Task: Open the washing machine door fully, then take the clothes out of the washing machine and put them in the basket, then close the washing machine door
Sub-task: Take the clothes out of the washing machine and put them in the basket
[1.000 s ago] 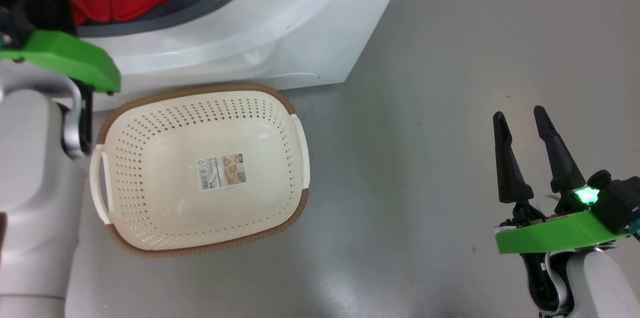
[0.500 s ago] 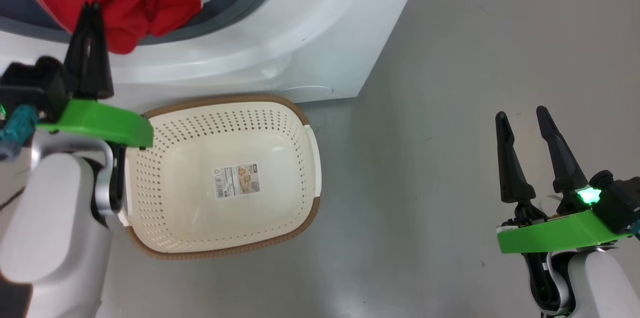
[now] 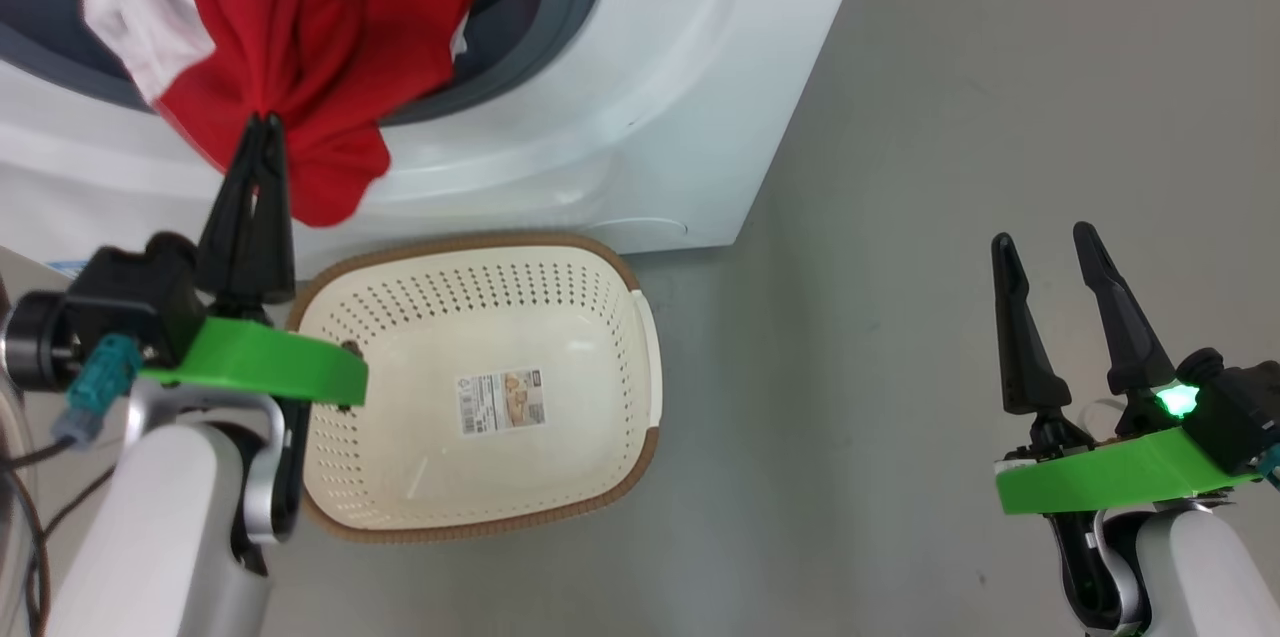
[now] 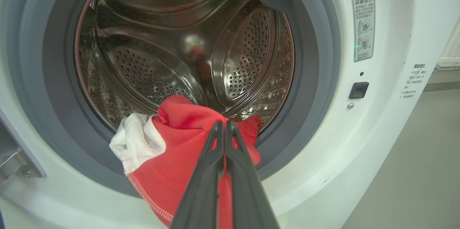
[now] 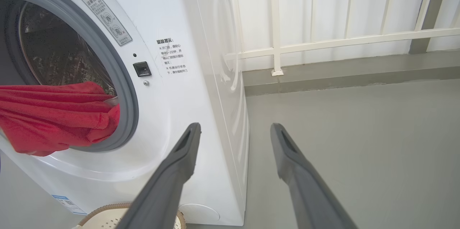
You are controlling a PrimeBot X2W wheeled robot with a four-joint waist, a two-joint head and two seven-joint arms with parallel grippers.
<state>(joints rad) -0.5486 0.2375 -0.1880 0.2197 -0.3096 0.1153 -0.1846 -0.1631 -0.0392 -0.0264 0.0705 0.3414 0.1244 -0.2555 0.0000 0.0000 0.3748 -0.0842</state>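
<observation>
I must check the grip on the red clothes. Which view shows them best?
The left wrist view: the clothes are close and central, with the left pincer shut on them at the washing machine opening. The head view shows them from above, cut at the top edge; the right wrist view shows a side fold.

Grey floor [image 3: 950,67] below me carries the washing machine [image 3: 680,97], with the basket [image 3: 400,337] sitting just in front of it.

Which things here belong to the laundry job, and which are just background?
Job: clothes, pinched in the shut left gripper; washing machine; basket; right gripper, open.
Background: white railing; grey floor.
</observation>
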